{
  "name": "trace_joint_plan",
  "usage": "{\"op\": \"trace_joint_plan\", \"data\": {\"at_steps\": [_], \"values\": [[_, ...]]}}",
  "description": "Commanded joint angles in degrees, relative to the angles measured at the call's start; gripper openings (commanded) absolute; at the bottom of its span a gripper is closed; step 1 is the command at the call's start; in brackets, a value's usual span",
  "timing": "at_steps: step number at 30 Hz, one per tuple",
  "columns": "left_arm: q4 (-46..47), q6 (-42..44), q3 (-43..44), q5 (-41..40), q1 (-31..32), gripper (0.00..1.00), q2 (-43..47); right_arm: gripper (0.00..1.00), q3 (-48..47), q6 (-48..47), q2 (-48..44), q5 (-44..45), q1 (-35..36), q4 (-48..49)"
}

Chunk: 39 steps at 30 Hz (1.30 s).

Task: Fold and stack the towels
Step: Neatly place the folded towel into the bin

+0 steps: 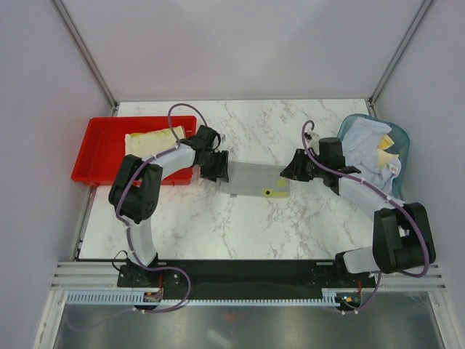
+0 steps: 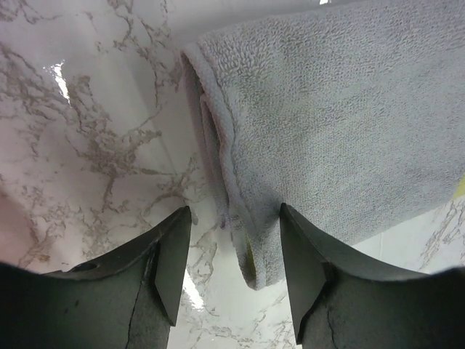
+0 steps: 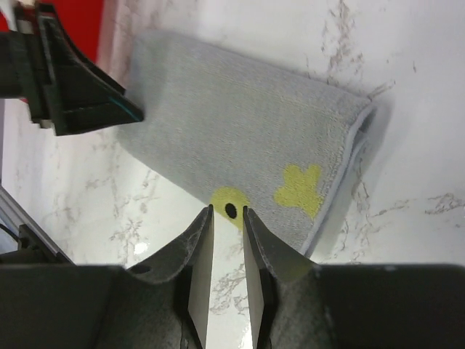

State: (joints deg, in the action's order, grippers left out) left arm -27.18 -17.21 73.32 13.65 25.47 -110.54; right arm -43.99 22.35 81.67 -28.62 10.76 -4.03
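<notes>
A light grey towel (image 1: 254, 180) lies folded on the marble table, with yellow marks near its right end. In the right wrist view the grey towel (image 3: 240, 123) shows a yellow dot and a yellow flower shape. My left gripper (image 1: 216, 171) is open at the towel's left end. In the left wrist view the left gripper (image 2: 234, 211) has wide jaws, and a folded corner of the towel (image 2: 349, 131) lies between them, untouched. My right gripper (image 1: 290, 173) is at the towel's right end. In its own view the right gripper (image 3: 227, 209) has jaws a narrow gap apart, tips at the towel's edge by the yellow dot.
A red tray (image 1: 94, 156) at the left holds a pale yellow folded towel (image 1: 152, 139). A teal basket (image 1: 403, 142) at the right holds several crumpled towels (image 1: 367, 142). Grey walls enclose the table on three sides.
</notes>
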Motion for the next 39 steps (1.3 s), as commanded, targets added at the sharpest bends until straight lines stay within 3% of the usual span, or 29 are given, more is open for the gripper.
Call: {"op": "trace_joint_plan", "data": {"at_steps": [1, 8, 14, 17, 20, 21, 24, 30, 39], "values": [[1.60, -1.42, 0.60, 1.64, 0.10, 0.60, -1.61, 0.31, -2.86, 0.50, -5.11, -0.91, -0.04, -0.88], [3.62, -2.30, 0.07, 1.82, 0.10, 0.60, -1.52, 0.31, -4.09, 0.59, -7.66, -0.82, 0.22, -2.56], [5.82, -5.37, 0.42, 2.17, 0.19, 0.55, -2.83, 0.31, -4.18, 0.15, -8.45, -0.82, 0.40, -3.52], [6.00, -6.08, 0.51, 2.70, 0.45, 0.46, -3.54, 0.31, -4.00, -0.29, -9.33, -0.65, 0.48, -4.23], [6.00, -6.43, 0.51, 3.83, 0.81, 0.26, -3.72, 0.31, -3.21, -0.12, -10.30, -0.99, 0.49, -4.49], [5.91, -6.69, 0.60, 5.15, 0.81, 0.15, -3.11, 0.31, -2.60, 0.15, -11.00, -1.35, 0.57, -4.41], [4.60, -7.57, 1.55, 5.69, 0.81, 0.02, -1.17, 0.31, -1.37, 1.46, -13.02, -1.79, 1.19, -2.30], [-6.90, -7.75, 11.22, -4.06, 0.72, 0.02, 1.47, 0.31, -3.12, 1.65, -13.90, -1.52, 1.28, -1.94], [-14.21, -7.66, 17.46, -11.10, -0.68, 0.02, 2.09, 0.32, -1.19, 1.03, -15.22, -0.73, 1.19, -2.29]]}}
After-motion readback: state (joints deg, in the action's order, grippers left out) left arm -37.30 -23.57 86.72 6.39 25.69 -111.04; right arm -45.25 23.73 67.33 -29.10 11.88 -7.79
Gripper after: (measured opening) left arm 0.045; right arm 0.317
